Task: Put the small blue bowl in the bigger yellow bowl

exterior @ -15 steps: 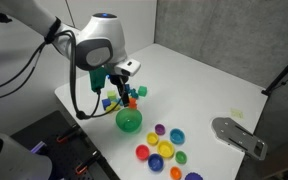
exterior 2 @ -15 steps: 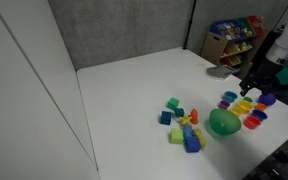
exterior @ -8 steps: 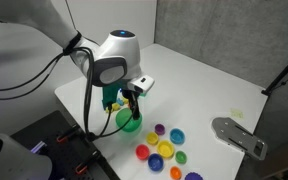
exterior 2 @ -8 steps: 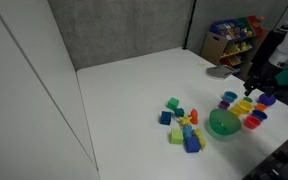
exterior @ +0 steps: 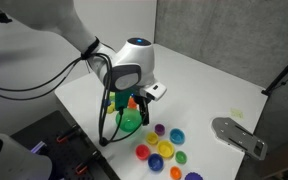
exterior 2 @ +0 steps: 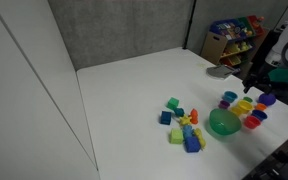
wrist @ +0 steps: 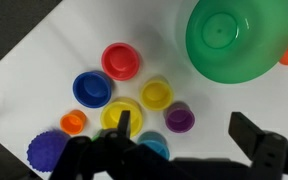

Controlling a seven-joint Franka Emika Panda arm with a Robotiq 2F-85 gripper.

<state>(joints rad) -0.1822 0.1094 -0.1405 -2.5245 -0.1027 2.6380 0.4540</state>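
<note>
In the wrist view a cluster of small bowls lies on the white table. The bigger yellow bowl (wrist: 114, 115) sits beside the smaller yellow bowl (wrist: 156, 95). A blue bowl (wrist: 91, 89) lies next to the bigger yellow one. A smaller light-blue bowl (wrist: 152, 147) is partly hidden by my gripper body. My gripper (wrist: 187, 135) is open and empty above the cluster, one finger over the bigger yellow bowl's edge. In an exterior view the gripper (exterior: 134, 104) hangs beside the big green bowl (exterior: 130, 121).
Red (wrist: 121, 60), purple (wrist: 179, 118) and orange (wrist: 73, 122) small bowls lie in the cluster. The big green bowl (wrist: 229, 40) stands close by. Toy blocks (exterior 2: 184, 128) lie on the table. A grey plate (exterior: 240, 136) lies at the table edge.
The arm has moved from above the toy blocks, over the big green bowl, toward the cluster of small bowls. The gripper stays open and empty.
</note>
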